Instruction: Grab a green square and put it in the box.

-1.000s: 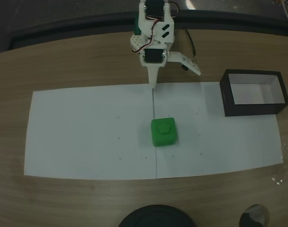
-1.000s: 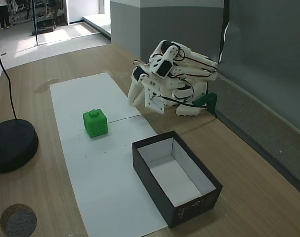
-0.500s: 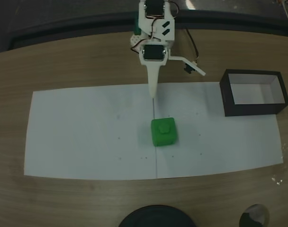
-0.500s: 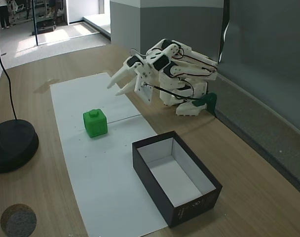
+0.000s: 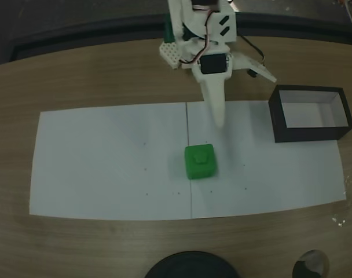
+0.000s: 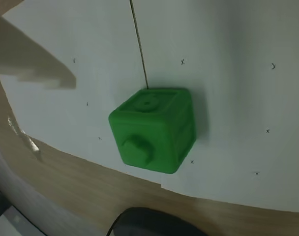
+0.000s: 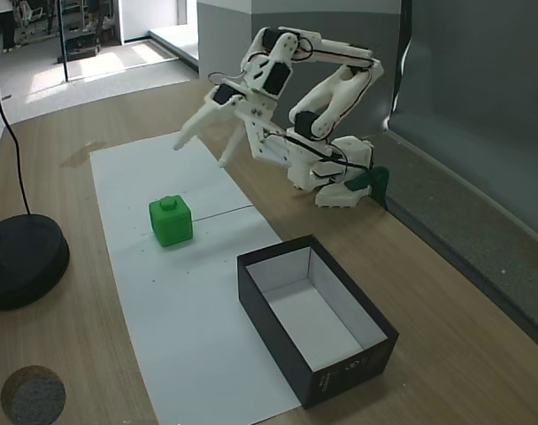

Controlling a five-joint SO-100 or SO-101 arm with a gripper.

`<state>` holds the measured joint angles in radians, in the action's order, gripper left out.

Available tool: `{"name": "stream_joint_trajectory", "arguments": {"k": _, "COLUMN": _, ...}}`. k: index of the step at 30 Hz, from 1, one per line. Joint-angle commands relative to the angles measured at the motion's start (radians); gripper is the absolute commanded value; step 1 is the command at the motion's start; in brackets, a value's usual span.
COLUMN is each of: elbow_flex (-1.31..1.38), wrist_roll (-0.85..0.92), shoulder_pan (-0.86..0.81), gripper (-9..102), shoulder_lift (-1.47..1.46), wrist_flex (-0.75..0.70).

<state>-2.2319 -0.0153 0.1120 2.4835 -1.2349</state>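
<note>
Green square: the green square (image 5: 200, 161) sits on the white paper sheet (image 5: 106, 162) beside a thin dark line, round bump on top (image 7: 170, 220); in the wrist view (image 6: 154, 129) a round recess shows on its side face.
Tool: the tool (image 7: 201, 149) hangs in the air above the paper, well apart from the block, fingers spread and holding nothing.
Box: the box (image 7: 315, 314), black outside and white inside, stands open near the paper's edge (image 5: 310, 113).
Writing: small pale marks on the box's short end, too small to read.
Cut off: a black round base (image 7: 21, 262) on the wooden counter (image 5: 83, 75) runs past the frame edge.
</note>
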Motion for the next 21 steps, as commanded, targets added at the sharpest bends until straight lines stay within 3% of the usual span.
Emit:
{"name": "stream_joint_trajectory", "arguments": {"k": 1, "elbow_flex": 0.308, "wrist_roll": -0.011, "shoulder_pan": 0.008, "gripper": 34, "shoulder_lift": -0.316, "wrist_flex": -0.018}}
{"name": "stream_joint_trajectory", "arguments": {"k": 10, "elbow_flex": 0.597, "wrist_roll": -0.084, "shoulder_pan": 0.003, "gripper": 34, "shoulder_lift": -0.825, "wrist_flex": -0.031}}
{"name": "stream_joint_trajectory", "arguments": {"k": 21, "elbow_flex": 0.641, "wrist_roll": -0.083, "shoulder_pan": -0.021, "gripper": 34, "shoulder_lift": -0.946, "wrist_flex": -0.031}}
